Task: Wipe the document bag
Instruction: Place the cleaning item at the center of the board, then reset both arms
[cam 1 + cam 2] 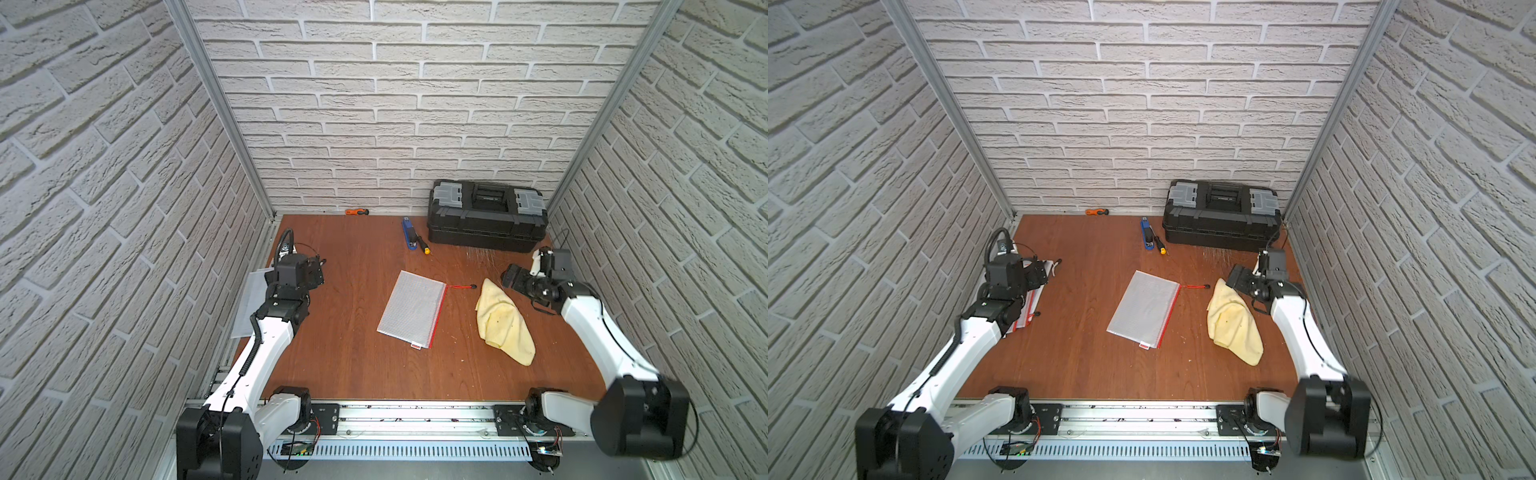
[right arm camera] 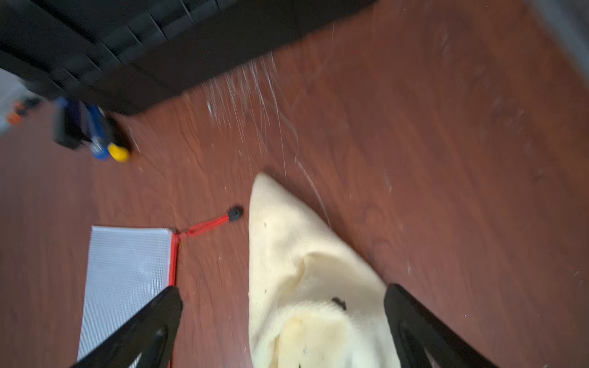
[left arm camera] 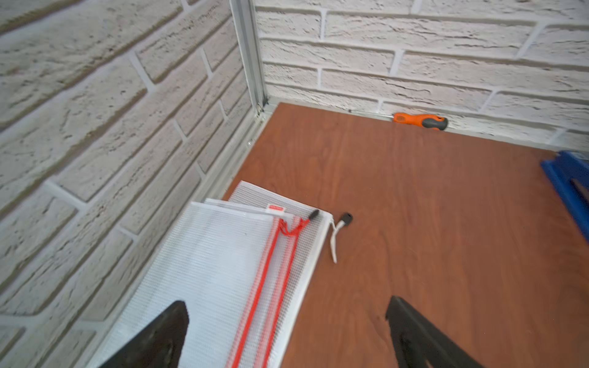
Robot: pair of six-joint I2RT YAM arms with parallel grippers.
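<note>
Document bag (image 1: 413, 309): clear mesh pouch with a red zip edge, lay flat near the middle of the wooden table (image 1: 353, 365), turned a little askew; nothing rested on it and neither arm touched it; both top views agreed. Its red pull cord (image 1: 462, 286) trailed off the far corner toward the right, ending in a black tab; the tab sat just beside the tip of the yellow cloth (image 1: 505, 324) without touching it.

The cloth lay crumpled to the right of the bag, apart from it, speckled with dark bits.

Right gripper (image 2: 283, 288) hung over the cloth's far end; jaws spread wide, clenched on nothing; the cloth showed between the fingers in the wrist view, loose on the table.

Left gripper (image 3: 287, 301) stood well apart from the bag, over by the left wall; jaws likewise wide, nothing grasped; one finger above a stack of mesh pouches (image 3: 223, 255), the other above bare wood.

Farther back: a blue stapler (image 1: 409, 235) with a yellow-tipped screwdriver (image 1: 423, 245) against it; a black toolbox (image 1: 486, 216) in the far right corner, lid shut; pale scratches on the wood before it; an orange-handled screwdriver (image 1: 357, 212) along the foot of the back wall.
</note>
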